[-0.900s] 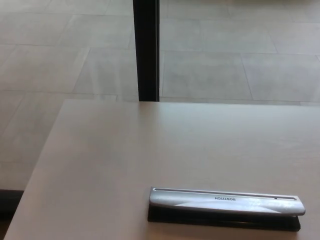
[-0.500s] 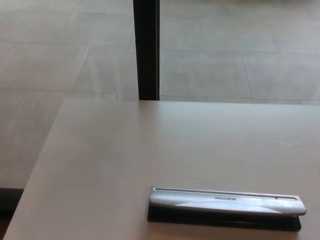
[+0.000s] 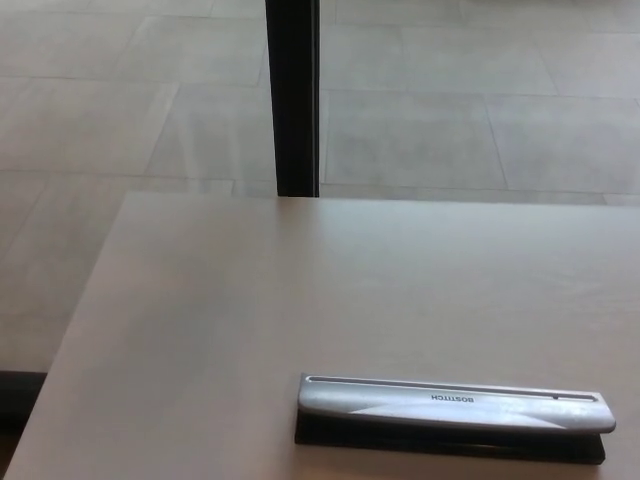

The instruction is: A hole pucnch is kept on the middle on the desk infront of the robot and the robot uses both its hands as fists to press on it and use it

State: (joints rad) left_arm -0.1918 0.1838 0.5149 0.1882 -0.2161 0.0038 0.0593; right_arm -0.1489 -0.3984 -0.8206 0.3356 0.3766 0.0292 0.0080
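A long silver hole punch [image 3: 455, 408] with a black base lies flat on the pale desk [image 3: 250, 300], near the front edge and right of centre. Its lever bar runs left to right and carries small dark lettering. Neither of my hands shows in the head view.
A black vertical post [image 3: 292, 95] stands just behind the desk's far edge. Grey floor tiles [image 3: 450, 120] stretch beyond it. The desk's left edge slants from the left side, about mid-height, to the lower left corner, with a dark strip [image 3: 18, 395] on the floor beside it.
The whole picture has shifted slightly, so the camera moved a little. The hole punch has stayed in place on the desk.
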